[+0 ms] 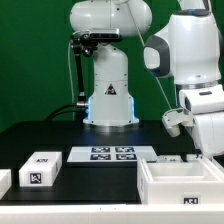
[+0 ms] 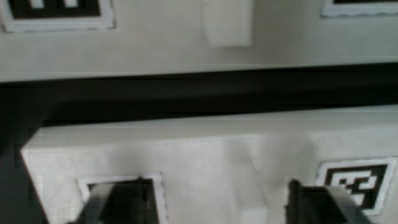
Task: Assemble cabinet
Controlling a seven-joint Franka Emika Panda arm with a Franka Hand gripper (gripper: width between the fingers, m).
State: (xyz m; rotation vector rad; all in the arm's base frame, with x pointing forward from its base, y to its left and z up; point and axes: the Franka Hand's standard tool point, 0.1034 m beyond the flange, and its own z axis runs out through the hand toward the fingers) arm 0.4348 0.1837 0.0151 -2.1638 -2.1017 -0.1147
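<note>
while the claw (image 2: 222, 205) hangs directly over the large white plastic cabinet box (image 1: 180, 182), which sits at the exterior view's right end of the black bench (image 1: 50, 135), its dark fingers (image 2: 121, 202) stand half open and grip nothing. the box's long edge runs parallel to the line between the fingers, so pinching a wall likely needs a wrist turn before descending.

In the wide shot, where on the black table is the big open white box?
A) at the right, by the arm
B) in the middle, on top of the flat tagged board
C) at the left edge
A: the cabinet sits at the exterior view's right, while the marker board in the middle carries only its tags.
</note>
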